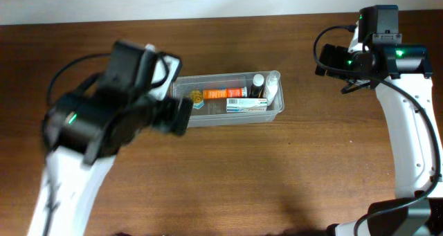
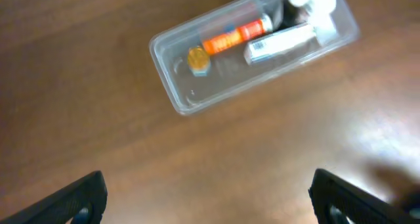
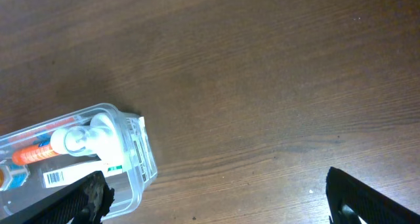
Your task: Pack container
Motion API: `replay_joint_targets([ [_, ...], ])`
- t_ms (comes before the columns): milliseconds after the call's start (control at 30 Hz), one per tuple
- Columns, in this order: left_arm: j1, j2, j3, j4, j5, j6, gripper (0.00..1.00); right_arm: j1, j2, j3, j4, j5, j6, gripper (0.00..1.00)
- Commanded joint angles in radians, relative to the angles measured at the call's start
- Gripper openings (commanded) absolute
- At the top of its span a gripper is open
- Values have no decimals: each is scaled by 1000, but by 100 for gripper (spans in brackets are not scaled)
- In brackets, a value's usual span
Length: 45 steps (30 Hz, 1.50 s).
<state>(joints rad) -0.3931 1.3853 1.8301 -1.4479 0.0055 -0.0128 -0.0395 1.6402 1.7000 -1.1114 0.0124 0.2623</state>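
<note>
The left gripper [image 2: 207, 196] stands wide apart and holds nothing, near the left end of the container [image 2: 172, 86]. The right gripper [image 3: 216, 194] is also apart and empty, off the right end. The container lies mid-table [image 1: 291, 174] with an orange tube [image 1: 223, 93], a white box [image 1: 246, 105] and small bottles [image 1: 258, 82] inside (no loose item shows outside). The packing looks almost done, I think. Either arm should keep high over the rim, because a finger catching the thin wall would push the light tub.

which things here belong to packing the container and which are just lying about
Job: clear plastic rectangular tub, holding orange tube, white barcoded box, small yellow item, dark bottle, white bottle.
Lying about: nothing loose visible on the brown wooden table.
</note>
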Motion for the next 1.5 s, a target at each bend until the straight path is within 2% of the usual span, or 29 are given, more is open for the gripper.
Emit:
replay_joint_targets([
  [0, 1, -59, 8, -76, 43, -2, 99, 0, 1, 5, 0, -4, 9, 98],
  [167, 1, -128, 8, -241, 44, -3, 99, 0, 1, 5, 0, -4, 9, 98],
  [433, 1, -189, 0, -233, 77, -3, 99, 0, 1, 5, 0, -4, 8, 98],
  [567, 18, -220, -40, -144, 77, -2, 99, 0, 1, 5, 0, -4, 9, 98],
  [733, 108, -362, -257, 130, 78, -3, 99, 0, 1, 5, 0, -4, 8, 99],
  [900, 194, -544, -601, 459, 85, -2, 100, 0, 1, 5, 0, -4, 9, 98],
  [1100, 227, -753, -982, 811, 78, 6, 99, 0, 1, 5, 0, -4, 8, 98],
  [1267, 233, -916, -1234, 1111, 77, 39, 100, 0, 1, 5, 0, -4, 9, 98],
  [1467, 268, -1106, -1506, 1399, 101, 39, 99, 0, 1, 5, 0, -4, 8, 98],
])
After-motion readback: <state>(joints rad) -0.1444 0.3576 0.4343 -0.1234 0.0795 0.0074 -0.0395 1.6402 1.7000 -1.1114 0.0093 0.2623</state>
